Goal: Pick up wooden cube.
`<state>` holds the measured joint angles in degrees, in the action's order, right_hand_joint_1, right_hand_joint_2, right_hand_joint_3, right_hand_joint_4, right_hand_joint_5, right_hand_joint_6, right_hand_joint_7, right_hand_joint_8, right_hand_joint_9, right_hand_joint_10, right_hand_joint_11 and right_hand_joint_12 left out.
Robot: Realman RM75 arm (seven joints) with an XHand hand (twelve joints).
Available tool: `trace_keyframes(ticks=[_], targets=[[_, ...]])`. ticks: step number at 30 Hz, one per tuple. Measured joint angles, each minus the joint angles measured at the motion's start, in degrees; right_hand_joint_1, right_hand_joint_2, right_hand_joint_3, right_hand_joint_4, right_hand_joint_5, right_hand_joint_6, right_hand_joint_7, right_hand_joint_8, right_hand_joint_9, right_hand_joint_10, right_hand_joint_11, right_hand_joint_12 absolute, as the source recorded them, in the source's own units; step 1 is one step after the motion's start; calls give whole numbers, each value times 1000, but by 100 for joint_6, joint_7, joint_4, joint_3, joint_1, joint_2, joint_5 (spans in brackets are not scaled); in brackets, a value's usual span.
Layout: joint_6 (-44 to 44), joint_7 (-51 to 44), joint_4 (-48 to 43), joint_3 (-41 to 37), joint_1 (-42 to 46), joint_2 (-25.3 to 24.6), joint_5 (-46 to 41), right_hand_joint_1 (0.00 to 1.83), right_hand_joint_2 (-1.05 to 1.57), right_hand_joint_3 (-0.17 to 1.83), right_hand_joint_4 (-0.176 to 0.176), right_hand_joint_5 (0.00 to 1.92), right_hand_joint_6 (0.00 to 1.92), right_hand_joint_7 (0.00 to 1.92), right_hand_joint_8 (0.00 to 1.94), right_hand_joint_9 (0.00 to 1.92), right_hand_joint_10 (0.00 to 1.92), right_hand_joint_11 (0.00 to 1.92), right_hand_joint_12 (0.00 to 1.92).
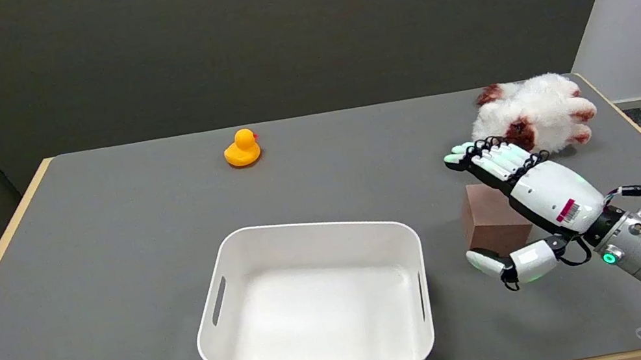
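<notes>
right hand spread wide over wooden cube, fingers extended

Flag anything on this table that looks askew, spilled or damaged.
Nothing stands out. The plush toy lies slumped at the far right, the rubber duck sits upright, the white bin is intact, and the wooden cube rests flat beside the open right hand.

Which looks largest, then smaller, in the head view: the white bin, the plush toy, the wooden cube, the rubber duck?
1. white bin, clearly largest
2. plush toy
3. wooden cube, partly hidden by the right hand
4. rubber duck, smallest, but also farthest from the camera
</notes>
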<state>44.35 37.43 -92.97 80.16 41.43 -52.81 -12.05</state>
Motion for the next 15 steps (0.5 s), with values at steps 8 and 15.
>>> trace_keyframes(ticks=[8,15], targets=[[-168,-138,215,35,-166,-1,-6,441,542,797,-59,94,315,96,279,-1,439,-1,914],[-251,-196,468,88,-381,3,-48,443,553,787,-56,110,311,122,276,-1,479,-1,929]])
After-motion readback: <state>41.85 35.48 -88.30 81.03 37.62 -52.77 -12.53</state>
